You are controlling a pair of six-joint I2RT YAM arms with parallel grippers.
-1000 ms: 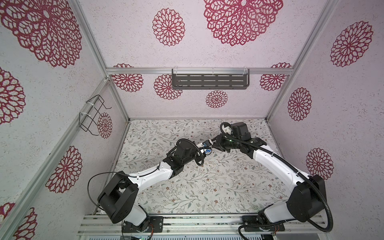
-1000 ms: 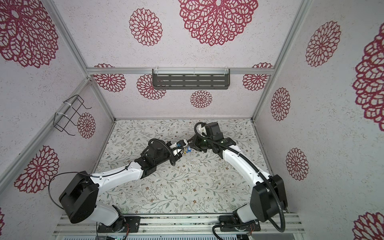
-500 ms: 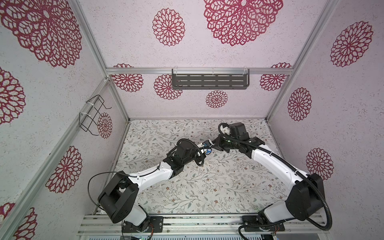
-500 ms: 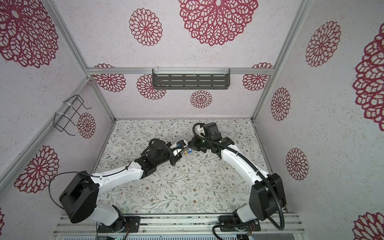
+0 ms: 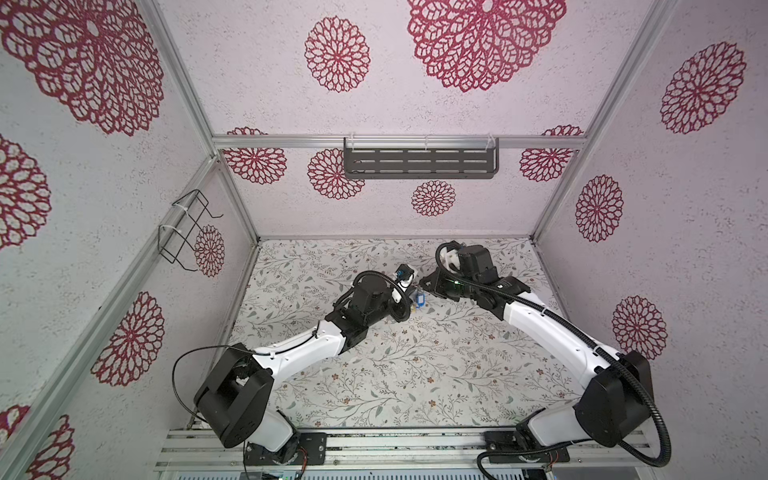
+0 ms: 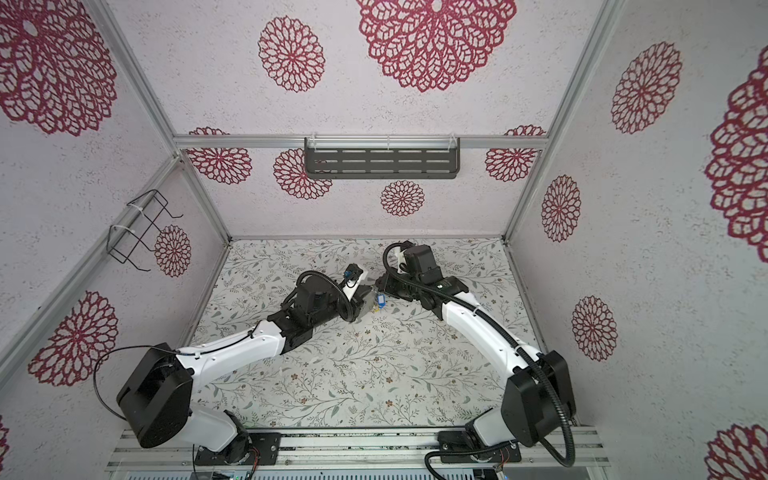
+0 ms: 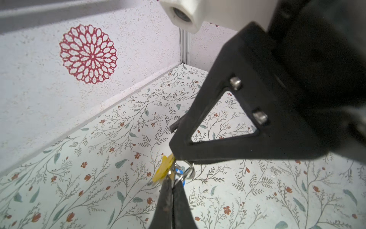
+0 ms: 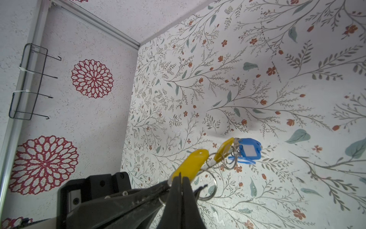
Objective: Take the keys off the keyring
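Note:
The keys hang in a bunch above the floral table, at mid-back in both top views [image 5: 419, 300] [image 6: 379, 301]. In the right wrist view, my right gripper [image 8: 181, 179] is shut on the end of a yellow key tag [image 8: 191, 161]. Beyond it dangle a second yellow tag [image 8: 223, 148] and blue tags [image 8: 249, 150], one showing a white window. The keyring [image 8: 215, 185] shows as a thin metal ring. My left gripper [image 7: 172, 183] is shut on its wire, beside a yellow tag [image 7: 163, 170]. The two grippers' tips nearly touch [image 5: 412, 296] [image 5: 423, 286].
A dark slotted shelf [image 5: 419, 163] hangs on the back wall. A black wire rack [image 5: 185, 230] is tied to the left wall and also shows in the right wrist view [image 8: 29, 81]. Patterned walls enclose the table on three sides.
My right gripper has closed on the yellow tag, and its arm has edged a little left toward the left gripper. The left gripper has turned in place.

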